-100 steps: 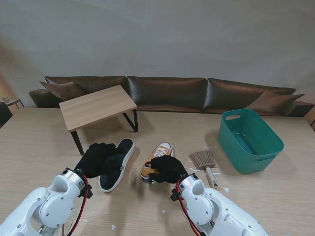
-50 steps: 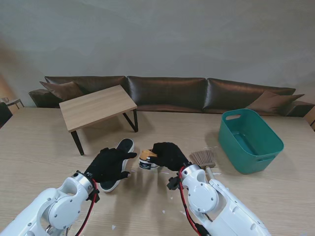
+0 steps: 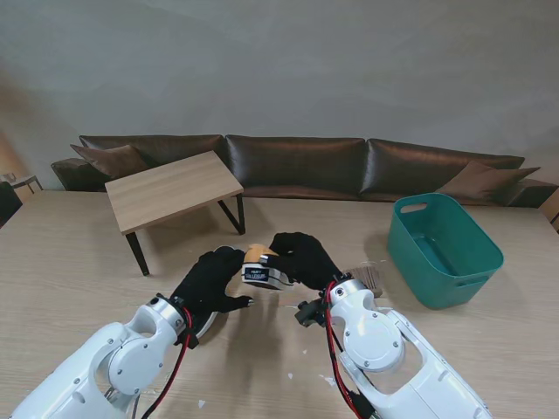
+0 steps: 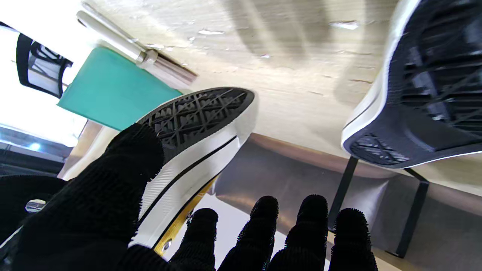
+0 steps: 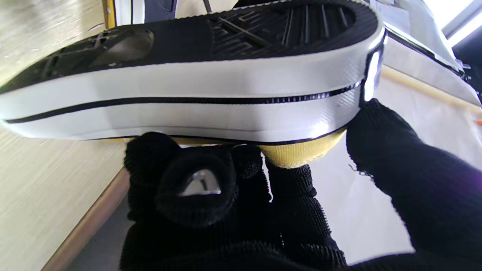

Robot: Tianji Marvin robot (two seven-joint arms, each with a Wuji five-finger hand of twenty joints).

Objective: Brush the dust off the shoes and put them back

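Observation:
My right hand (image 3: 301,256) is shut on the yellow shoe (image 3: 260,267) and holds it in the air over the table, heel toward me. In the right wrist view its black sole and white sidewall (image 5: 211,98) fill the picture, with my fingers (image 5: 196,180) curled on the yellow upper. My left hand (image 3: 212,281) is open beside the shoe. Its thumb (image 4: 124,180) is clear of the white sidewall (image 4: 196,150) and its fingers (image 4: 286,226) are spread. The black shoe (image 4: 425,94) lies on the table, mostly hidden under my left hand in the stand view.
The brush (image 3: 374,275) lies on the table behind my right arm, its handle (image 4: 113,37) showing in the left wrist view. A teal bin (image 3: 445,249) stands to the right. A low wooden table (image 3: 170,188) is at the far left, with a dark sofa (image 3: 297,166) beyond.
My right hand has lifted the yellow shoe off the table. My left hand has left the black shoe and moved right to meet the yellow one.

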